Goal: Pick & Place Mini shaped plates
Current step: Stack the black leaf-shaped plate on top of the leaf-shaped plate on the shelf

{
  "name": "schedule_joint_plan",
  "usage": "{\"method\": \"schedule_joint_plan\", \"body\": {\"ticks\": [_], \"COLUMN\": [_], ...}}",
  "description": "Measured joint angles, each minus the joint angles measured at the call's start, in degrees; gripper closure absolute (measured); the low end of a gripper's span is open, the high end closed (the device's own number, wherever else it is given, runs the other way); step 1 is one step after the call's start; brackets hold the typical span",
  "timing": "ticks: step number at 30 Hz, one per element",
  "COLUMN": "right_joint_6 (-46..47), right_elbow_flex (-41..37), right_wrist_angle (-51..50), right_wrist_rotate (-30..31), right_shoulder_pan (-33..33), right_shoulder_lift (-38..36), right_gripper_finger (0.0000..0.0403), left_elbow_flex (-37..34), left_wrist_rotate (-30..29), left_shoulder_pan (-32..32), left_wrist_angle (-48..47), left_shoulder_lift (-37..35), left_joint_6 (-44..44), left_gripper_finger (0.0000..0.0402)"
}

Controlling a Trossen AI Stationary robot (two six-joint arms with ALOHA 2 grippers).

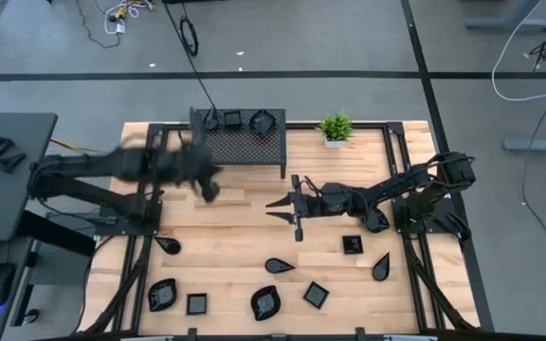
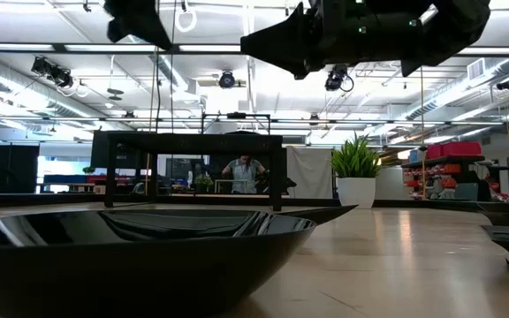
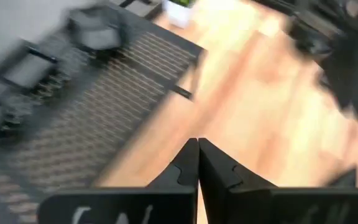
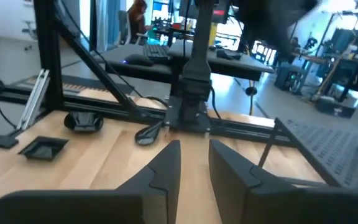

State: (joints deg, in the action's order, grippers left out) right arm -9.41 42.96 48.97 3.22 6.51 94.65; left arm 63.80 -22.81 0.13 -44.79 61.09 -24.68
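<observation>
As both arms hang above the table with nothing in their fingers, the coming move turns on which arm is nearer a loose plate:

Left gripper: the left gripper sits in the upper-left-centre of the high view, just below the rack's front edge; its fingers are pressed together on nothing.
Right gripper: the right gripper is at mid-frame, fingers parted a little and empty, pointing toward the picture's left.
Rack: the mesh rack at upper centre already carries a few plates along its far edge.
Loose plates: the rest lie in the lower part of the high view.
Nearest to right: a teardrop plate, straight down the frame from its fingertips, long axis roughly left-right.
Nearest to left: another teardrop plate, down and slightly left, somewhat farther.
Judgement: either arm must travel toward the bottom edge; the right looks slightly nearer.
</observation>
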Motion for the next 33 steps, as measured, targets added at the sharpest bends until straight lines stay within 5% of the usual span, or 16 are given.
{"method": "schedule_joint_plan", "body": {"ticks": [5, 9, 16, 23, 27, 33], "right_joint_6": [2.51, 4.42, 1.82, -0.56, -3.33, -3.44], "right_elbow_flex": [0.0, 0.02, 0.04, 0.04, 0.04, 0.04], "right_wrist_angle": [0.49, 2.31, 3.61, 3.26, 1.09, -3.11], "right_wrist_rotate": [-0.01, 0.0, -0.02, -0.04, -0.07, -0.04], "right_shoulder_pan": [0.18, 1.16, 2.69, 4.18, 4.34, 4.21], "right_shoulder_lift": [0.0, 0.0, 0.0, 0.0, -0.02, -0.02], "right_gripper_finger": [0.0317, 0.0317, 0.0317, 0.0317, 0.0317, 0.0317], "left_elbow_flex": [-10.04, -11.65, -3.82, 8.89, 15.63, 20.53], "left_wrist_rotate": [-7.87, -12.41, -20.33, -21.11, -17.44, 2.84], "left_shoulder_pan": [-16.24, -25.73, -37.33, -43.35, -44.39, -41.88], "left_wrist_angle": [10.13, 14.33, 13.39, 10.36, -0.9, -22.87], "left_shoulder_lift": [0.73, 5.39, 14.39, 23.92, 28.67, 31.77], "left_joint_6": [-5.69, -11.39, -18.2, -19.88, -23.95, -43.67], "left_gripper_finger": [0.0398, 0.0398, 0.0399, 0.04, 0.04, 0.0392]}}
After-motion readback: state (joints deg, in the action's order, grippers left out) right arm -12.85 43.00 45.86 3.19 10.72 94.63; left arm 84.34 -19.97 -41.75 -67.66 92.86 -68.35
